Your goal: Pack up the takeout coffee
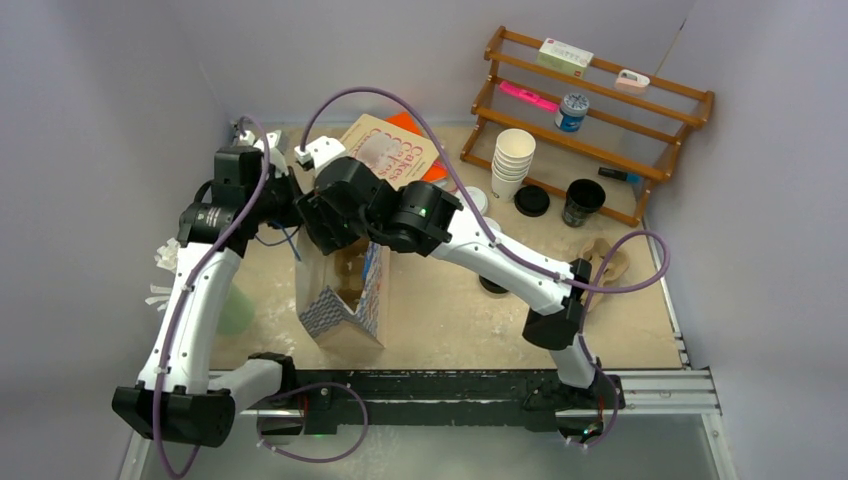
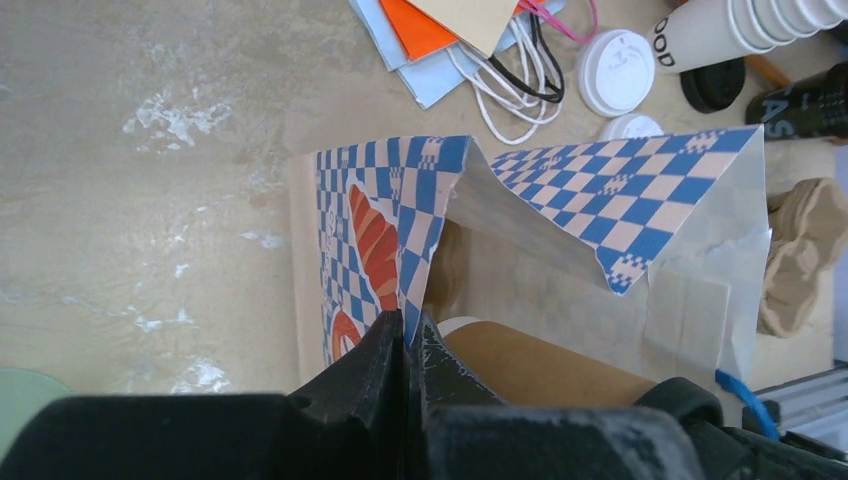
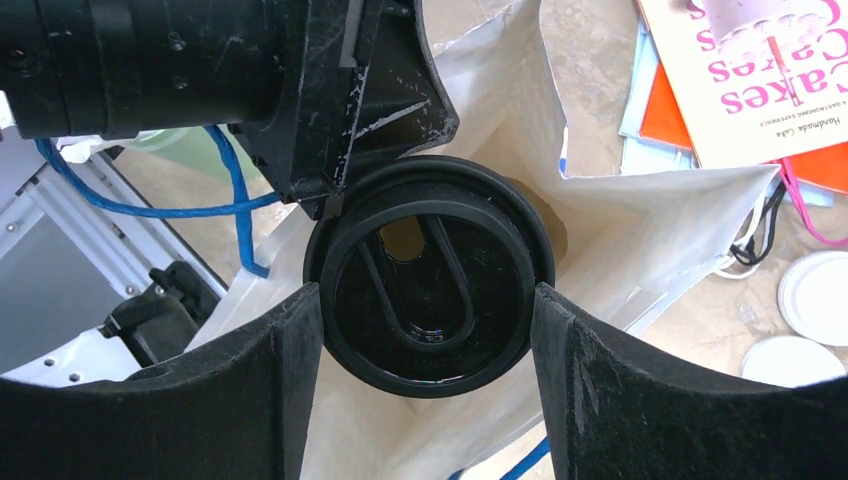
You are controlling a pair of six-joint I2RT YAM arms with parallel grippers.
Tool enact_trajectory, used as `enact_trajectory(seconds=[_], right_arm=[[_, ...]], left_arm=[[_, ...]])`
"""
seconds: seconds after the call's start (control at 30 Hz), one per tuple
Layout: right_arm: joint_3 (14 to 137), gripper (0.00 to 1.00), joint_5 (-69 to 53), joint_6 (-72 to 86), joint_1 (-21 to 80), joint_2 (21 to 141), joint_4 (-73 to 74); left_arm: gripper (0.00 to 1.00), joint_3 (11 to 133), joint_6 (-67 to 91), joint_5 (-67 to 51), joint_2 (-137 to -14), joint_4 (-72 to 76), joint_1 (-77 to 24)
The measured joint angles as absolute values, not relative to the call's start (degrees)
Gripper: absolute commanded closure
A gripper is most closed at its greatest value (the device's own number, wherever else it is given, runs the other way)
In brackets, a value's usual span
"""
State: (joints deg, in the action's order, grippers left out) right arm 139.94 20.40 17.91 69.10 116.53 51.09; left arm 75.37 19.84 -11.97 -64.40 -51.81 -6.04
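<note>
Cup: one black-lidded cup (image 3: 430,345), seen from straight above and held over the mouth of the paper bag (image 2: 600,190). Its brown body shows below the lid in the left wrist view.
Right hand: the right hand (image 3: 428,300) has its two fingers set against opposite sides of the lid's rim, gripping the cup.
Left hand: the left hand (image 2: 408,330) has its fingers pressed together, pinching the bag's near rim.
Bag: one, blue-and-cream check with an orange print outside and white inside. It stands upright on the surface (image 1: 450,320) with its mouth spread wide.
Inside the bag: the left wrist view shows a brown shape behind the cup; what it is cannot be told.
Loose lids: two white lids (image 2: 615,70), the second partly hidden by a bag flap, and two black lids (image 1: 531,200). All lie flat outside the bag.
Black cup: one open-topped black cup (image 1: 583,200), upright just beside a black lid.
White cups: one stack (image 1: 515,160), upright near the wooden rack (image 1: 600,110).
Carrier: one cardboard carrier (image 1: 605,262), partly behind the right arm.
Book: one, titled "Cakes" (image 1: 385,150), lying on orange and blue sheets.
Hidden: in the top view both hands are covered by the arms' wrists.
</note>
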Motion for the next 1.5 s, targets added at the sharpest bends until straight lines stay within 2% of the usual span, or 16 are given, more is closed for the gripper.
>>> enact_trajectory(seconds=[0.17, 0.5, 0.77, 0.9, 1.1, 1.2, 1.33, 1.4, 1.5], right_arm=[[137.4, 0.54, 20.49, 18.22, 69.1, 115.87, 51.07], [113.91, 0.52, 22.74, 21.04, 64.73, 106.52, 51.59], [110.5, 0.53, 23.03, 20.21, 51.55, 98.15, 51.57], [110.34, 0.53, 22.94, 19.11, 49.04, 98.15, 51.33], [110.21, 0.55, 22.85, 17.39, 48.1, 99.29, 49.91], [109.1, 0.55, 22.44, 17.21, 48.56, 99.33, 48.6], [106.15, 0.55, 22.48, 17.52, 51.05, 99.24, 47.18], [104.99, 0.55, 22.7, 17.82, 52.97, 99.24, 47.2], [103.57, 0.55, 23.11, 18.46, 55.13, 98.89, 46.92]], left_arm=[[1.0, 72.58, 26.17, -12.99, -62.48, -48.88, -6.02], [1.0, 68.95, 38.81, -17.65, -58.72, -40.86, -7.49], [1.0, 63.53, 49.21, -12.03, -58.87, -30.74, -23.07], [1.0, 62.3, 53.19, -6.59, -59.92, -27.68, -30.7], [0.99, 60.62, 55.81, -0.95, -59.83, -26.2, -35.66], [0.85, 57.63, 56.51, 1.1, -58.78, -25.93, -35.92], [0.49, 55.81, 56.23, 3.84, -57.17, -27.57, -36.1], [0.41, 56.25, 55.37, 5.45, -56.51, -29.19, -36.14], [0.34, 59.42, 52.31, 7.33, -57.06, -32.82, -36.14]])
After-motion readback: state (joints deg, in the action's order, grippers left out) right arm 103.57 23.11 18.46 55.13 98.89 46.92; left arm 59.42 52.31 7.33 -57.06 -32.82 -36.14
